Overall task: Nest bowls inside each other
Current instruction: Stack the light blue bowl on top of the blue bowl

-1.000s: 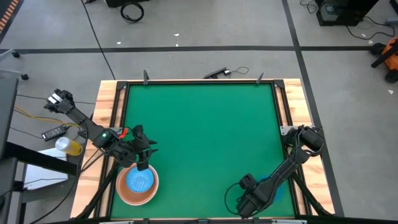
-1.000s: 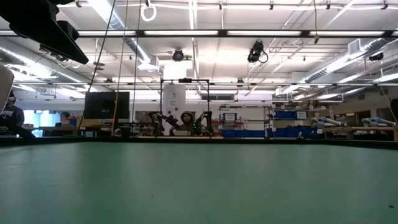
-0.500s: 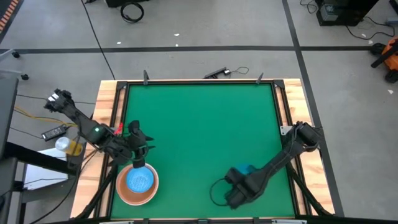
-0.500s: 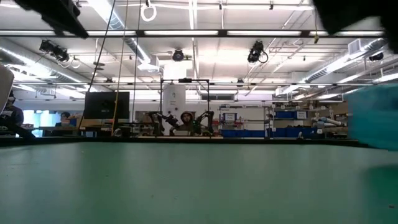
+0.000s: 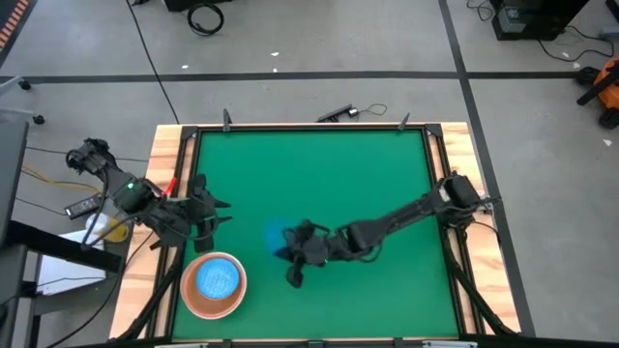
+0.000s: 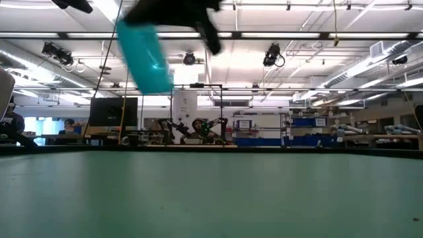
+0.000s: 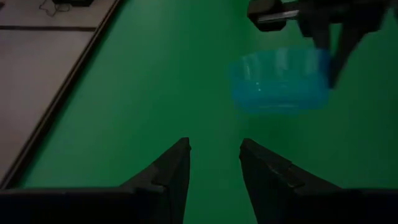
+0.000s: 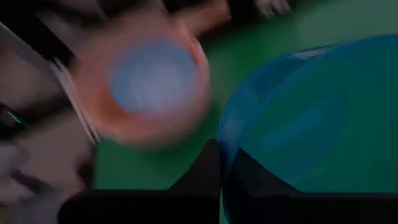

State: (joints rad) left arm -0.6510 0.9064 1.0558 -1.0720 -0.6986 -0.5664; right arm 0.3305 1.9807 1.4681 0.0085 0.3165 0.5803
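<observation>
A tan-peach bowl [image 5: 215, 302] stands near the table's near left corner with a pale patterned blue bowl [image 5: 217, 279] inside it; the right wrist view shows both [image 8: 149, 81]. A solid blue bowl [image 5: 277, 236] hangs over the middle of the table, right of that stack, with my right gripper [image 5: 292, 249] shut on it. The low view shows this blue bowl [image 6: 145, 56] high and tilted. My left gripper [image 5: 201, 215] hovers open just beyond the stack's far side, and its fingers [image 7: 180, 171] hold nothing. The other bowls are out of the low view. My right gripper pinches the solid blue bowl's wall at the rim [image 8: 225, 146] between its two fingers, one on each side of the wall. The fingers come from the table's right, slanting a little down. The bowl is lifted clear of the table and hangs tilted [image 6: 149, 66].
Wooden rails [image 5: 169, 184] frame the green mat [image 5: 319, 174] on the left and right. Most of the mat beyond and right of the bowls is bare. A yellow cup [image 5: 108, 228] and cables lie off the table to the left.
My right gripper has swept from the table's near right corner toward the middle and left, rising and turning its wrist, and has carried the solid blue bowl up clear of the mat. My left gripper has risen.
</observation>
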